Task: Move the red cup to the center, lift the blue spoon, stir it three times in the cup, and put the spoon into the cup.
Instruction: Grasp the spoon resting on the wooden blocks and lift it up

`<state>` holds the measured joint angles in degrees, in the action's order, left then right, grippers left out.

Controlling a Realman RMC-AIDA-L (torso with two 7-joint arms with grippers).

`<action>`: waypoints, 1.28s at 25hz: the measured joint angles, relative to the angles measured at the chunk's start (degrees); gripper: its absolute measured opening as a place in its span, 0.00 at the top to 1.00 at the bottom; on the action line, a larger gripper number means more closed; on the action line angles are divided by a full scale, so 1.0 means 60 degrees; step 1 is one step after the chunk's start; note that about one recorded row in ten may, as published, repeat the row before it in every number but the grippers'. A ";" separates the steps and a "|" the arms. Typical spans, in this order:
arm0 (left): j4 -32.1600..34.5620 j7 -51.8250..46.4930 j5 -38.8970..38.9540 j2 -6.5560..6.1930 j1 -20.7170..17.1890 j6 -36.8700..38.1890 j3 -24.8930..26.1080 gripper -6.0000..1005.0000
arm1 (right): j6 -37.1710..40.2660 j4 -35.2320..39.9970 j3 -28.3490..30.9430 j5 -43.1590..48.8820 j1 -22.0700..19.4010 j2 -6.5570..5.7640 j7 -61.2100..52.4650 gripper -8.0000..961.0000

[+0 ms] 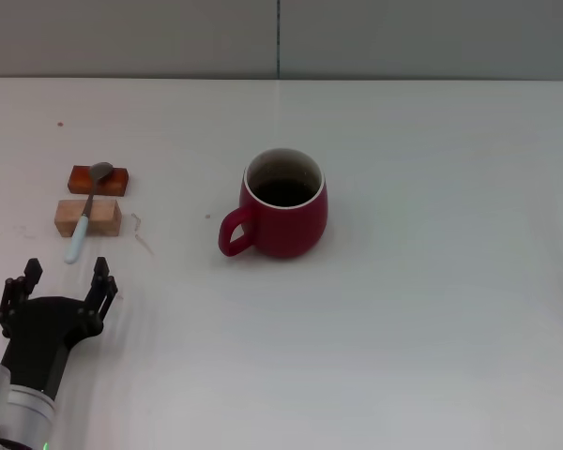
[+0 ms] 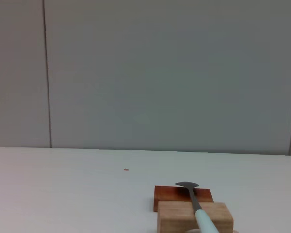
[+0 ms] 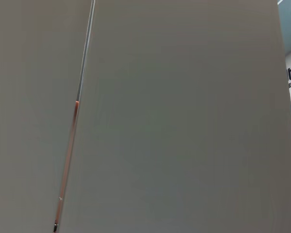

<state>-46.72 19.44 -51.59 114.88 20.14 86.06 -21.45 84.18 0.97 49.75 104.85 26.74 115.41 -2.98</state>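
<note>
Your left gripper (image 1: 64, 270) is low at the near left of the white table (image 1: 432, 309), and its two black fingers (image 1: 100, 278) stand apart with nothing between them. At about 12 o'clock from it, just beyond the fingertips, you see the pale handle end of the blue spoon (image 1: 86, 208). This spoon lies across two small blocks: the handle rests on the light wooden block (image 1: 88, 217), and the grey bowl rests on the reddish-brown block (image 1: 100, 179) behind it. In the left wrist view you have the same line, spoon (image 2: 200, 209) over light block (image 2: 177, 217) and then the darker block (image 2: 167, 195).

At about 2 o'clock from the gripper, well apart, the red cup (image 1: 283, 204) stands upright near the middle of the table, with its handle turned to the spoon side.

Your right gripper does not appear in any view; its wrist camera shows only a grey wall (image 3: 174, 121).
</note>
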 joint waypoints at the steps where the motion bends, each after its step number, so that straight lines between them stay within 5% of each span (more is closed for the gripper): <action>1: 0.0162 -0.0163 0.0000 0.0017 0.0046 -0.0172 0.0006 0.21 | 0.0007 0.0000 -0.0004 0.0000 -0.0002 0.0007 -0.0001 0.40; 32: 0.1617 -0.1154 -0.0001 0.0222 0.0675 -0.1494 0.0279 0.23 | 0.0063 -0.0001 -0.0071 0.0000 0.0017 0.0053 -0.0001 0.40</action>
<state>-37.01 12.51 -51.59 116.21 24.19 77.10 -19.78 84.56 0.96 49.32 104.85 26.84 115.73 -2.98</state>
